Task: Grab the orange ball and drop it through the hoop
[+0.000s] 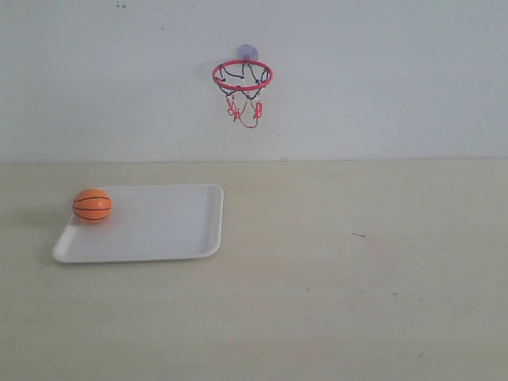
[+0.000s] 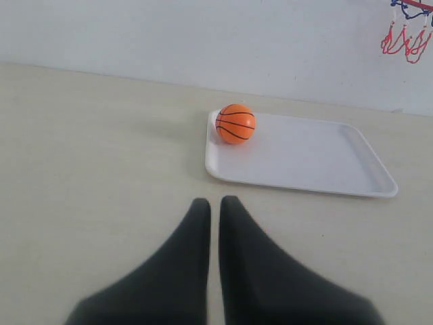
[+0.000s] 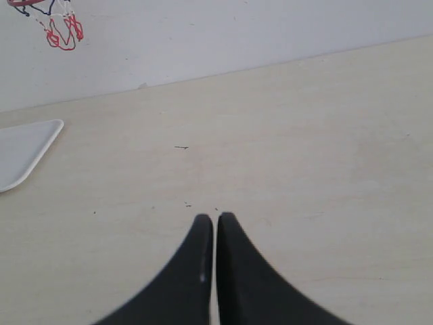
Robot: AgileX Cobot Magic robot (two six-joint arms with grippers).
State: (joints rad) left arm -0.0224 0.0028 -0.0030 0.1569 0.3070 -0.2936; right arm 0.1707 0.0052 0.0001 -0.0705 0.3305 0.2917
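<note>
While the orange ball (image 1: 92, 205) rests on the white tray (image 1: 159, 230), it sits in the tray's far left corner as the exterior view shows it, touching the tray's floor just inside the raised rim, with its black seam lines running sideways. Everything else on the tray is bare white surface, and the tray lies flat on the pale table (image 1: 357, 302). Behind the tray, fixed to the white wall (image 1: 381, 79), the hoop (image 1: 242, 86) hangs well above the tray and slightly beyond its right end, red rim level, net dangling, bluish suction cup (image 1: 247, 52) pressed to the wall above the rim. A small dark speck (image 1: 359, 235) marks the table well to the right of the tray. Facing the tray but apart from it, the left pincer (image 2: 214, 203) has its black fingers drawn together and empty. Well away from the tray, the right pincer (image 3: 215, 218) likewise has its fingers together over bare table, gripping nothing.
</note>
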